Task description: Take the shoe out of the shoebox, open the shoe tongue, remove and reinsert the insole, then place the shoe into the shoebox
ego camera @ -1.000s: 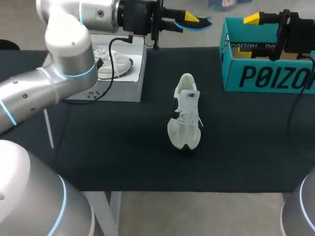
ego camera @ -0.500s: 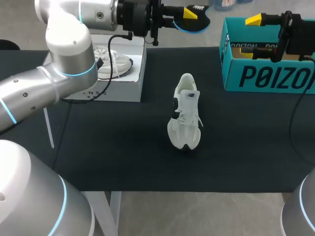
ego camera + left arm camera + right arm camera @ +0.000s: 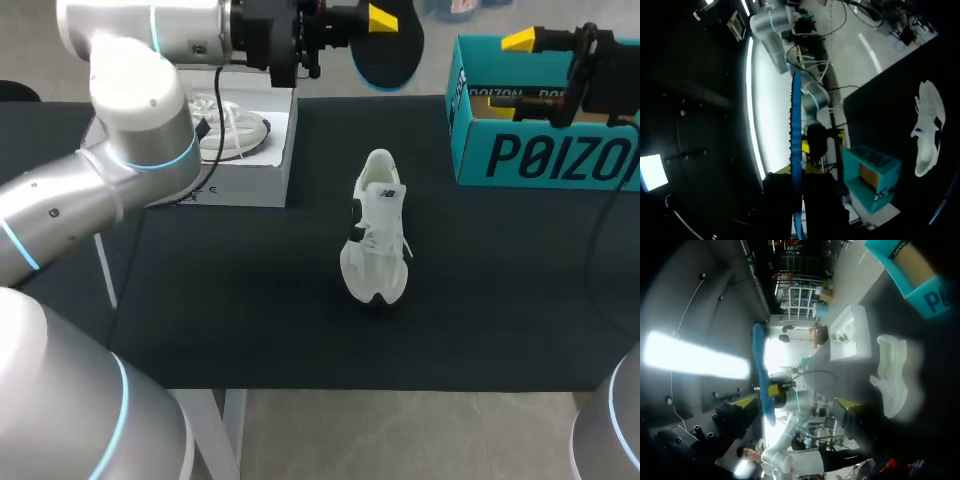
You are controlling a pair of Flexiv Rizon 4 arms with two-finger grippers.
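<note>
My shoe [image 3: 376, 240] is white, with small black patches along its side. The shoebox [image 3: 540, 150] at the far right is teal with dark lettering (tan brown inside). The insole [image 3: 392, 52] has a dark face and a bright blue edge. My left gripper [image 3: 382, 18] and right gripper [image 3: 796, 402] have yellow tips. The table [image 3: 250, 300] is black.

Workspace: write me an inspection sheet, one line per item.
Surface: black table.
Job's things: white shoe on its sole at mid-table; teal shoebox open at the far right; blue insole held in the air over the far edge.
Clutter: white box at the far left, with a second white shoe on it.
Hands: left hand shut on the insole; right hand open, over the shoebox.
Cables: black cable hanging from the left arm in front of the white box; another cable beside the shoebox.
Surroundings: grey floor; a room with shelving and a person.
</note>
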